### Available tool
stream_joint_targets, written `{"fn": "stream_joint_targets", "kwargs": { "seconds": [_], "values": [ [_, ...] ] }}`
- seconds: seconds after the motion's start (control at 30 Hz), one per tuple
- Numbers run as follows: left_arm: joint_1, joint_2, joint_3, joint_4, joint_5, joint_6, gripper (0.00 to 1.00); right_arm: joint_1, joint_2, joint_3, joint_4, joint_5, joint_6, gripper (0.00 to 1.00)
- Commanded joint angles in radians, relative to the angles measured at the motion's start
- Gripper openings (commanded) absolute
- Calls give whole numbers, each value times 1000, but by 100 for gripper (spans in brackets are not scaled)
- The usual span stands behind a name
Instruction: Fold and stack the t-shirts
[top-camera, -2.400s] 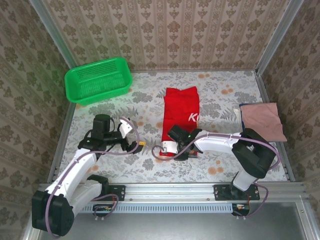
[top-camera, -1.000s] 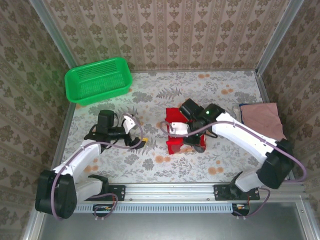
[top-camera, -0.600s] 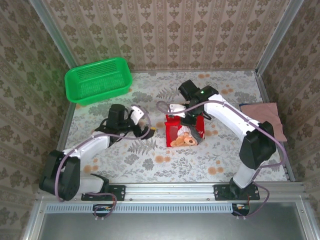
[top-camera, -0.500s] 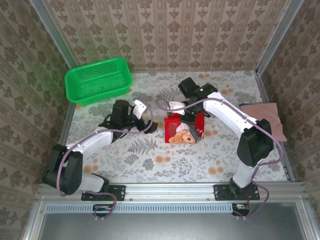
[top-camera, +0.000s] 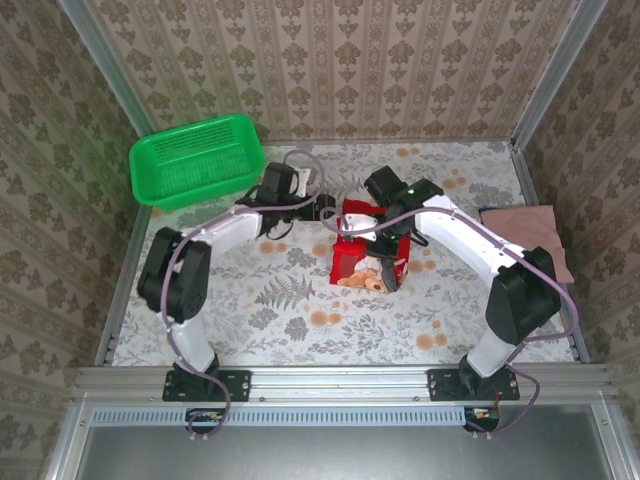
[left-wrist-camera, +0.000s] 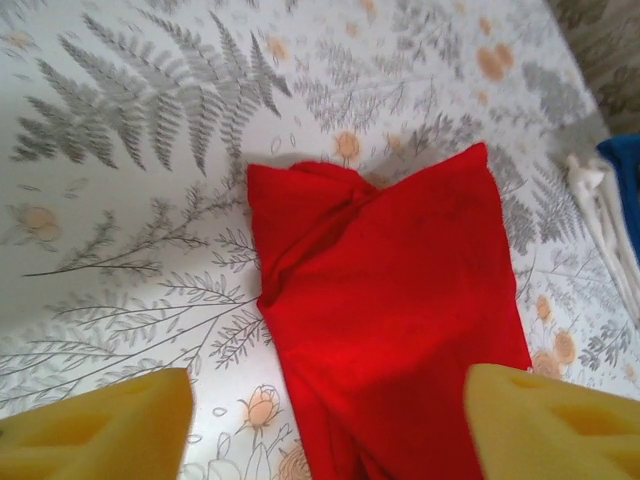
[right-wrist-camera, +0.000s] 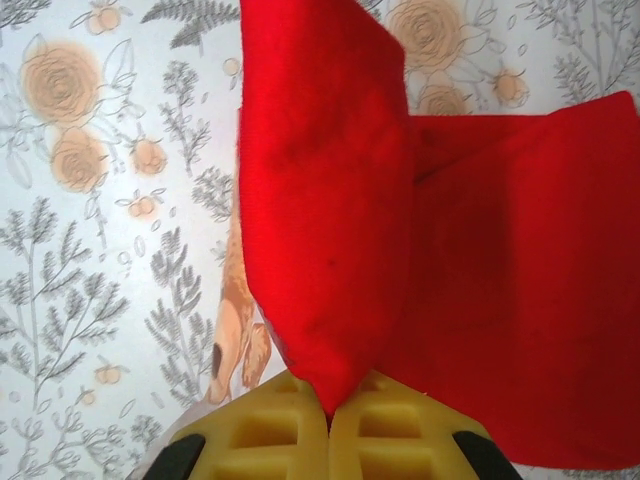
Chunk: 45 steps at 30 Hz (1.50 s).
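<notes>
The red t-shirt (top-camera: 348, 262) lies half folded mid-table, its cream-and-tan cartoon print (top-camera: 365, 279) facing up at the near end. My right gripper (top-camera: 385, 245) is shut on a lifted fold of the red t-shirt (right-wrist-camera: 320, 200), the cloth pinched between the yellow pads (right-wrist-camera: 270, 430). My left gripper (top-camera: 335, 210) reaches in from the left and stands open just left of the red t-shirt (left-wrist-camera: 390, 300). Both of its yellow fingers (left-wrist-camera: 100, 425) are above the table, short of the cloth. The pink t-shirt (top-camera: 525, 238) lies flat at the right edge.
A green mesh basket (top-camera: 195, 160) stands at the far left corner. Metal rails and patterned walls close the table on three sides. The floral tabletop (top-camera: 300, 330) is bare in front of both arms.
My right gripper has carried the shirt's near end up and back over itself, turning the print into view. My left arm has swung right and far to the shirt, its jaws narrowing a little.
</notes>
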Motion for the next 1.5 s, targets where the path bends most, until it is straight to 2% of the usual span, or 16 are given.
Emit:
{"fn": "stream_joint_targets", "kwargs": {
  "seconds": [0.0, 0.07, 0.33, 0.4, 0.8, 1.0, 1.47],
  "values": [
    [-32, 86, 115, -120, 56, -33, 65, -3, -73, -52, 3, -27, 31, 0],
    [-49, 153, 183, -172, 55, -40, 59, -4, -105, -85, 4, -23, 52, 0],
    [-77, 324, 359, -334, -11, -107, 49, -13, -195, -172, 8, -9, 91, 0],
    [-78, 358, 394, -361, 2, -126, 42, -18, -202, -177, 11, -9, 94, 0],
    [-80, 501, 566, -621, 30, -137, 10, -54, -189, -160, 54, -2, 82, 0],
    [-52, 526, 542, -666, 94, -160, 0, -94, -110, -62, 101, 3, 53, 0],
    [-36, 589, 593, -714, 139, -161, 0, -157, 214, 228, 231, 29, 20, 0]
  ]
}}
